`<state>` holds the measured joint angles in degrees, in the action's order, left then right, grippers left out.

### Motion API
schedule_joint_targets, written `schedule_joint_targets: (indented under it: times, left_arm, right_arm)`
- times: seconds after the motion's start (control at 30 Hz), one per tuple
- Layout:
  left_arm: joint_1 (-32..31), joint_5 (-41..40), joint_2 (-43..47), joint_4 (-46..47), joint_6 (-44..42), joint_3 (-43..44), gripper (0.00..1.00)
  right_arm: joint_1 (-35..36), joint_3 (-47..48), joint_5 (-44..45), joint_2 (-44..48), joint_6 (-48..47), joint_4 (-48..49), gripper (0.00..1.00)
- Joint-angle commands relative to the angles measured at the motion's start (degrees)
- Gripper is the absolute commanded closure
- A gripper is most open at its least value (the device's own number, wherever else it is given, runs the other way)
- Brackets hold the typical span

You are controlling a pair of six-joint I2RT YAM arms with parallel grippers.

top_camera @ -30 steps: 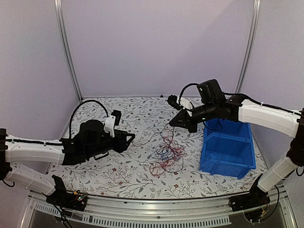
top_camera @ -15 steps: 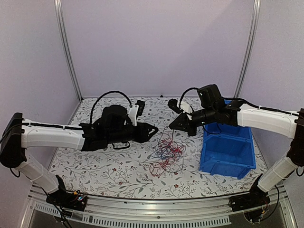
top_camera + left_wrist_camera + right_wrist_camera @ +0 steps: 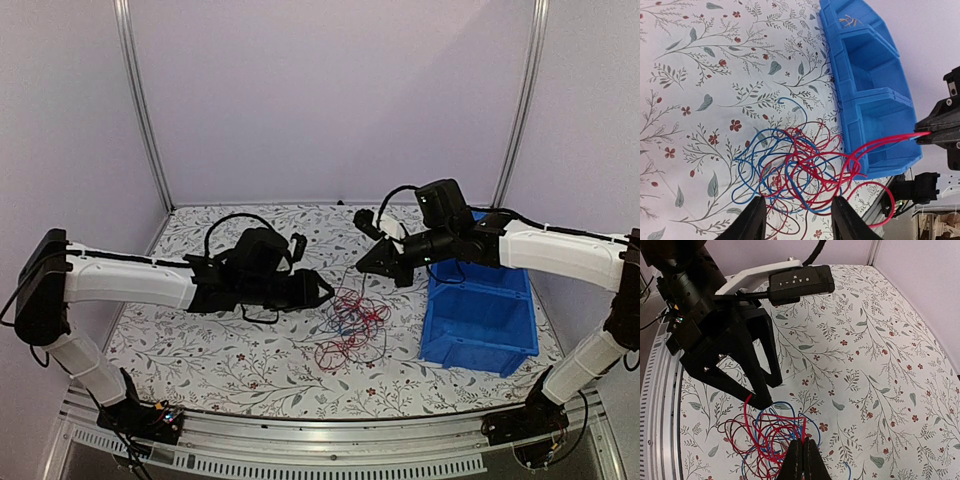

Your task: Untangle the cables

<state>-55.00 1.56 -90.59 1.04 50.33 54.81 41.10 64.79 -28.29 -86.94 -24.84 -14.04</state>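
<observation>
Top view, cables: the cables [image 3: 350,325] lie in a loose red-and-blue clump on the flowered table [image 3: 230,370], about mid-table and near the blue bin [image 3: 470,355] on its left.
Top view, long axis: the clump runs more near-to-far than side to side. One thin strand climbs from its far end to the right gripper [image 3: 362,262].
Top view, left gripper: the left gripper [image 3: 322,290] points right, with its tip at the clump's far-left edge. The gap between its fingers does not read here.
Top view, room: there is bare cloth to the left of the clump and on its near side. The bin hems in the right, and a metal rail [image 3: 330,440] runs along the near edge.

Left wrist, cables: in the cables [image 3: 795,170], the blue loops sit to picture-left and the red ones to the right.
Left wrist, direction: a few red strands sweep right, past the blue bin [image 3: 840,95], to the tip of the right gripper [image 3: 932,131].
Left wrist, fingers: the left gripper [image 3: 798,199] has its fingers [image 3: 754,222] well apart, holding nothing, and they frame the clump's near edge.
Left wrist, in the way: the bin's corner stands just beside the clump. Whether the strands touch it cannot be told.

Right wrist, fingers: the right gripper [image 3: 802,442] has its fingers pressed together over red strands of the cables [image 3: 770,440].
Right wrist, left gripper: the left gripper [image 3: 769,392] hangs spread over the far side of the clump, and a red strand rises beside its lower tip.
Right wrist, room: the open table [image 3: 880,365] spreads to picture-right.
</observation>
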Motion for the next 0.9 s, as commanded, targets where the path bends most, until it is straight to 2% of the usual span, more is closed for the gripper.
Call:
schedule_joint_targets:
  times: [0.0, 0.1, 0.17, 0.23, 0.3, 0.43, 0.6, 0.73, 0.87]
  left_arm:
    - [0.9, 5.2, -2.8, 1.1, 2.6, 0.2, 0.57]
    - [1.0, 6.5, -4.4, 1.8, 2.0, 0.8, 0.64]
    - [1.3, 7.0, -5.1, 4.1, 1.7, 0.4, 0.76]
    - [1.8, 5.9, -5.0, 4.4, 1.4, 0.3, 0.92]
    - [2.2, 2.3, -3.1, 3.7, -0.2, 0.4, 1.00]
    - [2.5, -8.7, 5.1, -2.6, -6.4, 2.3, 1.00]
    - [2.6, -22.5, 18.3, -10.1, -17.0, 8.5, 1.00]
    - [2.7, -29.3, 25.3, -13.2, -24.6, 15.6, 1.00]
    - [2.7, -33.4, 27.2, -16.8, -31.6, 24.9, 1.00]
  right_arm:
    - [-0.1, -0.7, 0.3, 1.7, 0.3, 1.3, 1.00]
    - [-0.1, -0.7, 0.3, 1.6, 0.3, 1.3, 1.00]
    - [-0.1, -0.8, 0.4, 1.6, 0.2, 1.3, 1.00]
    - [-0.1, -1.0, 0.7, 1.6, 0.0, 1.4, 1.00]
    - [-0.1, -1.3, 1.0, 1.4, -0.2, 1.6, 1.00]
    - [-0.1, -2.1, 1.2, -0.2, -0.6, 2.0, 1.00]
    - [-0.1, -1.0, 0.8, -7.2, 0.1, 0.7, 1.00]
    - [-0.1, 1.3, 0.7, -13.2, 0.9, -1.5, 1.00]
    - [-0.1, 2.8, 2.1, -17.3, 1.2, -3.1, 1.00]
